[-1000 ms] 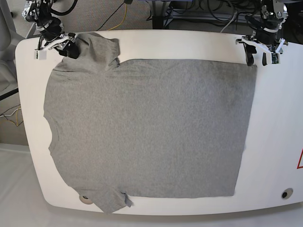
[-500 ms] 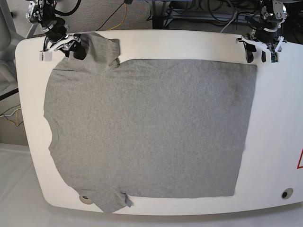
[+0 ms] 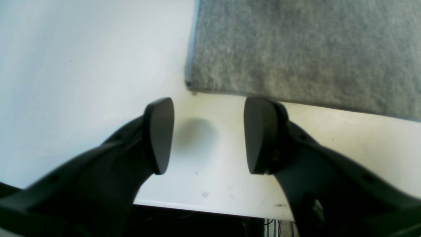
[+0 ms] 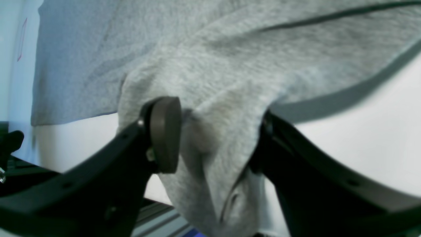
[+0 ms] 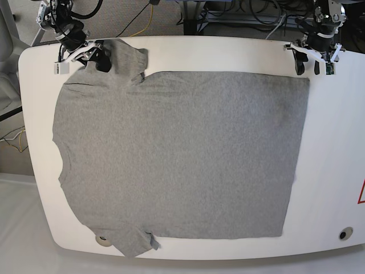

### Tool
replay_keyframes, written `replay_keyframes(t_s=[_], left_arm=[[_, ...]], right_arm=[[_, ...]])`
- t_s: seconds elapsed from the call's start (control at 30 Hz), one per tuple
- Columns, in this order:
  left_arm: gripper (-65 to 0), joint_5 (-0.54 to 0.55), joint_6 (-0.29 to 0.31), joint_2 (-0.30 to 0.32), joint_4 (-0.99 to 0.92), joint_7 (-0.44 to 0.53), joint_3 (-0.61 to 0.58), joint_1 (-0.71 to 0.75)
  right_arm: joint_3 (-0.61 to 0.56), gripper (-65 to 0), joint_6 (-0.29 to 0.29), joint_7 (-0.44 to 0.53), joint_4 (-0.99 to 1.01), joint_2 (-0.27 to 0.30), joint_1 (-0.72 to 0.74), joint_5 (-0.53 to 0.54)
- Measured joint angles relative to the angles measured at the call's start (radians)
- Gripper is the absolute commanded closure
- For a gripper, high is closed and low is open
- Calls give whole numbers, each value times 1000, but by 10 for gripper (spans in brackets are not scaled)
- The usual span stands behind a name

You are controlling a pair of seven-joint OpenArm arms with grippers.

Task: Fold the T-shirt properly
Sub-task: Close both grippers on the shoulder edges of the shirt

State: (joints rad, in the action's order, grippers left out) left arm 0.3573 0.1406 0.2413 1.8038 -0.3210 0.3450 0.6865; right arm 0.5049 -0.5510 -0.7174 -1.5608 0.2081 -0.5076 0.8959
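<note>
The heather-grey T-shirt (image 5: 177, 154) lies spread flat on the white table (image 5: 333, 171), plain side up, with its collar end at the left and its hem at the right. My right gripper (image 5: 82, 60) is at the far left sleeve. In the right wrist view its jaws (image 4: 217, 131) stand apart, with bunched sleeve cloth (image 4: 227, 108) between them and draped over one finger. My left gripper (image 5: 312, 61) hovers just beyond the far hem corner. It is open (image 3: 209, 131) over bare table, and the hem corner (image 3: 194, 84) lies just ahead of its fingertips.
A red triangle mark (image 5: 361, 191) sits at the table's right edge and a round hole (image 5: 345, 234) near the front right corner. Cables and frame parts (image 5: 228, 14) lie behind the far edge. The table edge (image 3: 197, 205) runs close under the left gripper.
My right gripper has slid right along the far edge, and the sleeve has shifted slightly right with it. The left gripper has drawn back a little from the hem corner.
</note>
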Motion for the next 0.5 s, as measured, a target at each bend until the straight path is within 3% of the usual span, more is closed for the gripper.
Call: replay_keyframes(t_s=[0.17,0.3,0.37,0.5], left_arm=[[-324,0,6,0,0,0,0,-5],[-325,0,11,0,0,4,0,-5],[-326,0,11,0,0,3,0,-5],[-329,0,7,0,-2,-6,0,-8]], right_arm=[[0,-270,-10,-1,0,0,0,0],[4,-169,-8,-2,0,-1,1,-9],[5,-46,-7,-8,2,0,0,-18],[11,0,-3,-13,9,0,-2,-27]])
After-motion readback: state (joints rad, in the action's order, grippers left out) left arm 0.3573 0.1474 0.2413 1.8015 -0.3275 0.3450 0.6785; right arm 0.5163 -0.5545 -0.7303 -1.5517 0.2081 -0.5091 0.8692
